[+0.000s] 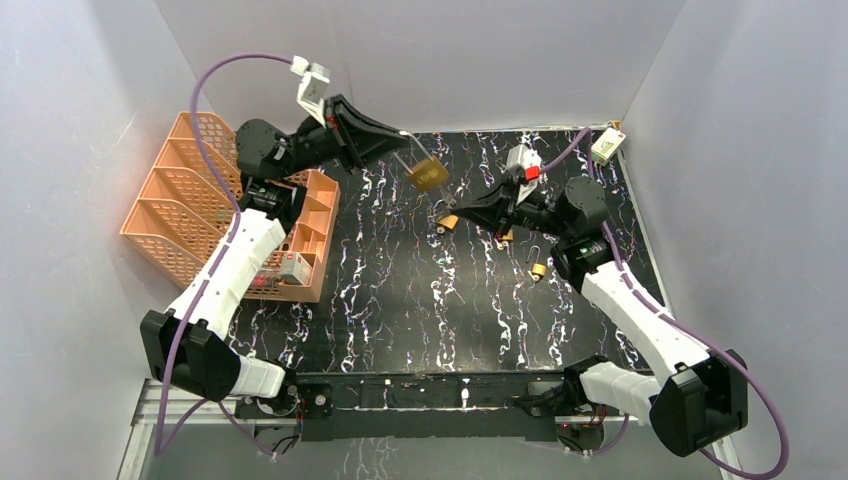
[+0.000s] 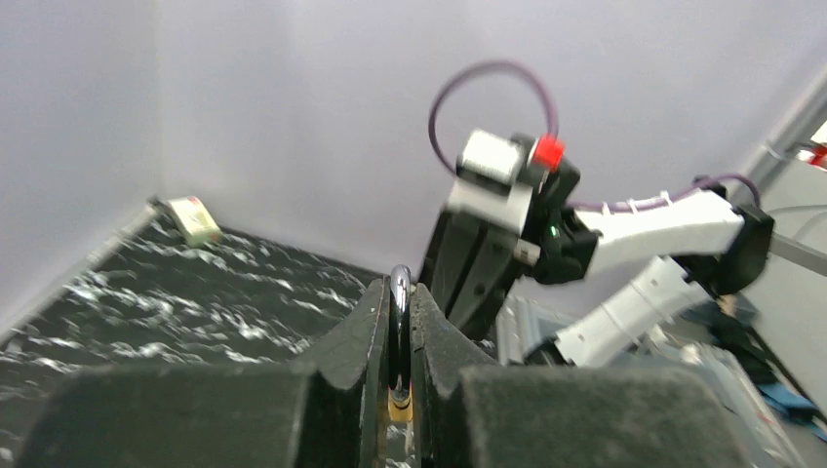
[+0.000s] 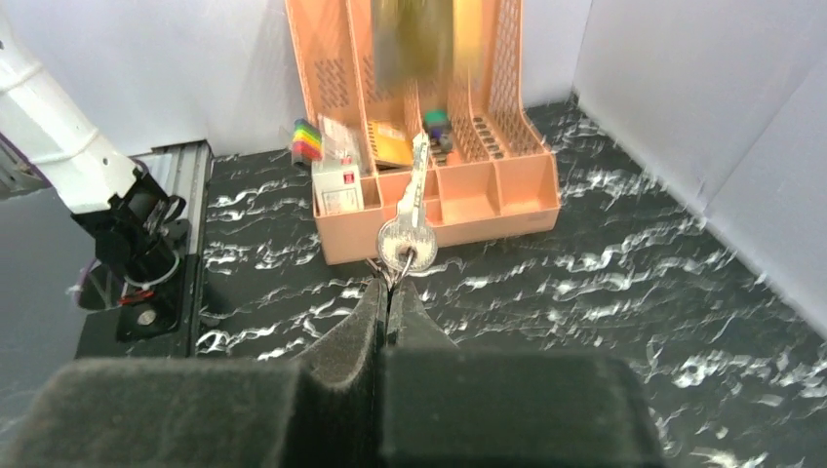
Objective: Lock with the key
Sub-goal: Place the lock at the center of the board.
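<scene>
My left gripper point(image 1: 403, 141) is shut on the silver shackle point(image 2: 400, 322) of a brass padlock point(image 1: 428, 175) and holds it in the air over the far part of the table. The lock's body hangs below the fingers. My right gripper point(image 1: 452, 207) is shut on the ring at the head of a silver key point(image 3: 410, 219). The key's blade points up toward the padlock, which shows as a brass blur point(image 3: 419, 39) at the top of the right wrist view. The key tip is just short of the lock body.
An orange mesh desk organizer point(image 1: 190, 190) with small items stands at the left. Three small brass padlocks point(image 1: 538, 270) lie on the black marbled table point(image 1: 400, 300) under and beside the right gripper. A white box point(image 1: 607, 146) sits in the far right corner.
</scene>
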Controlling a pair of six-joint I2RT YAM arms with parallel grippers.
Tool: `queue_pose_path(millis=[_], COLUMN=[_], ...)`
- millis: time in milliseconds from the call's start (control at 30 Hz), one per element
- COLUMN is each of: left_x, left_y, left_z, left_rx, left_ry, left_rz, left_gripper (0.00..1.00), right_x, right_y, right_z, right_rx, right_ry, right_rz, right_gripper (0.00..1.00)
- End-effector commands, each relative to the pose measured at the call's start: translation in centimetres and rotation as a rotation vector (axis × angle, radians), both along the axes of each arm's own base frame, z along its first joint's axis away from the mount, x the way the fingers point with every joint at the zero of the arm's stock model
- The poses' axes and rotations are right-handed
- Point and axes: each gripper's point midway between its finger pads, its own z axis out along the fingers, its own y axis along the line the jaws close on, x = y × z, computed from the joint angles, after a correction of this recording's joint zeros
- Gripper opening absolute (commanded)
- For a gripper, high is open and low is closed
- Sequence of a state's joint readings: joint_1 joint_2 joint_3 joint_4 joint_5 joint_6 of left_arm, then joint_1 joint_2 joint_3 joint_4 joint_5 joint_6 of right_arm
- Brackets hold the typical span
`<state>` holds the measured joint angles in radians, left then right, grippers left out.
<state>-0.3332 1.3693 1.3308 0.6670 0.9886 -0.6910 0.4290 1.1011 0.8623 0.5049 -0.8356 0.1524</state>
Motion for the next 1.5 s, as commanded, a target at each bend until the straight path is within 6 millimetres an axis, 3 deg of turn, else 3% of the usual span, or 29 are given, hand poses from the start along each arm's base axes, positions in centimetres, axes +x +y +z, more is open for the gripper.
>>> queue_pose_path(millis=[0, 200, 367, 467, 600, 733, 867, 1033, 1267, 1467], left_x=[-2.9, -3.4, -1.2, 3.0, 8.9, 9.7, 9.4, 7.9, 6.8, 6.8], left_y=[4.7, 5.4, 5.3, 6.1, 10.0, 13.4, 15.9, 16.0, 16.5, 16.4], left_z=[12.3, 14.0, 12.8, 9.2, 0.5, -6.6, -11.8, -15.4, -21.4, -24.3], left_rx=[-0.245, -0.295, -0.221, -0.08, 0.176, 0.334, 0.429, 0.437, 0.451, 0.389], left_ry=[-0.354, -0.373, -0.353, -0.281, -0.101, 0.076, 0.218, 0.298, 0.397, 0.376], left_rz=[0.172, 0.2, 0.26, 0.449, 0.785, 0.961, 1.082, 1.093, 1.128, 1.168], left_gripper=[0.0, 0.0, 0.0, 0.0, 0.0, 0.0, 0.0, 0.0, 0.0, 0.0], right_x=[-0.1, 0.4, 1.5, 3.1, 5.6, 6.8, 6.7, 7.1, 6.1, 5.5], right_y=[-0.5, -0.5, -0.8, -1.6, -2.8, -2.7, 0.1, 4.9, 11.5, 16.2], right_z=[-6.2, -6.8, -7.6, -7.9, -8.7, -9.4, -8.7, -9.2, -14.0, -16.9], right_rx=[-0.099, -0.083, -0.095, -0.115, -0.197, -0.285, -0.294, -0.329, -0.409, -0.408], right_ry=[0.184, 0.207, 0.247, 0.295, 0.404, 0.504, 0.484, 0.471, 0.64, 0.719], right_rz=[-0.003, -0.025, -0.096, -0.206, -0.364, -0.437, -0.432, -0.427, -0.298, -0.224], right_gripper=[0.0, 0.0, 0.0, 0.0, 0.0, 0.0, 0.0, 0.0, 0.0, 0.0])
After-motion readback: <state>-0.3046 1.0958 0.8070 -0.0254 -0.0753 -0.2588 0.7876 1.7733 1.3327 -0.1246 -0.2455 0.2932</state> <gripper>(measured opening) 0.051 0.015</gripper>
